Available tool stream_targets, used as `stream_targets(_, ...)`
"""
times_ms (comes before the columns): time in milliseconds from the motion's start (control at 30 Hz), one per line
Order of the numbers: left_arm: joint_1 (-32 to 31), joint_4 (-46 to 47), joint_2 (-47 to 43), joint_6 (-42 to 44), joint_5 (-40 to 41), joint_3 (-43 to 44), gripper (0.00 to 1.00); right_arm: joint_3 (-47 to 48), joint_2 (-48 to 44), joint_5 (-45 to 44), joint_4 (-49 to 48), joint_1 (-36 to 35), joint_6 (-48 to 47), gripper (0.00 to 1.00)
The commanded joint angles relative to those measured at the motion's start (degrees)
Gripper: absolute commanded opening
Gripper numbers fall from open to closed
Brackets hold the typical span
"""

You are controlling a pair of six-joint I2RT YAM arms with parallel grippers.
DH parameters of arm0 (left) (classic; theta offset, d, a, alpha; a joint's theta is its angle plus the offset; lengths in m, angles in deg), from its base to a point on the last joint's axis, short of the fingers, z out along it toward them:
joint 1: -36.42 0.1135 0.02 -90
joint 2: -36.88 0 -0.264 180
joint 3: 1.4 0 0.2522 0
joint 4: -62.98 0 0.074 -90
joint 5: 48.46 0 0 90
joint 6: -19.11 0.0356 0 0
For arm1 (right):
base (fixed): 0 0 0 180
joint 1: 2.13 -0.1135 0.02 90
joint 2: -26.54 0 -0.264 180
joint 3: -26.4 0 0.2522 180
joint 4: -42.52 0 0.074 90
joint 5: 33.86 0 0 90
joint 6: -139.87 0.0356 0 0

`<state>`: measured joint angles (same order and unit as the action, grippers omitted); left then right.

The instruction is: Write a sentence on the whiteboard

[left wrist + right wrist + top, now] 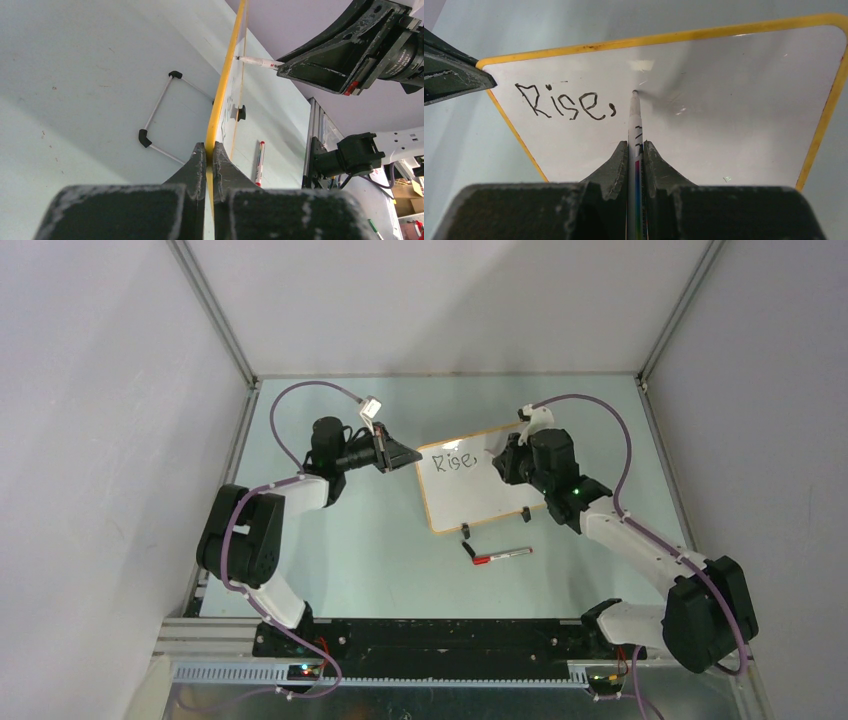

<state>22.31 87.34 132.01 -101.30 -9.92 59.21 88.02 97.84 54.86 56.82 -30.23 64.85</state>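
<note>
Nearest the arm bases, a broad strip of pale green table (380,575) lies open between the two arms. A loose pen (503,556) with a red end rests on it, its length running left to right, well short of the board.

Beyond it sits the whiteboard (480,498). Its near long edge carries two black clip feet (466,531). The long axis runs left to right, with the right end swung slightly farther away. The top of the writing faces the back wall.

The left gripper (210,150) is clamped on the short left edge, its fingers pinched together over the yellow-orange frame. The right gripper (636,147) reaches in from the right and is closed tight on a marker (634,117). The marker points toward the far edge, and its tip meets the white surface just right of the comma.

The sentence (566,102) reads "Rise," and sits in the far left corner. White surface lies open to its right and nearer.

Past the far edge a band of table runs to the back wall (450,300). The side walls stand close to both arms.
</note>
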Motion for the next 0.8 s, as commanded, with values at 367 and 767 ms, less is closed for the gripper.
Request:
stream_targets(367, 0.46, -0.48, -2.47, 2.2, 0.2, 0.82, 0.01, 3.12, 0.82, -3.97, -0.8, 0.43, 0.4, 0.0)
stream_targets(767, 0.42, -0.6, -2.51, 2.2, 0.16, 0.76, 0.01, 3.12, -0.44, -5.43, 1.45, 0.82, 0.4, 0.0)
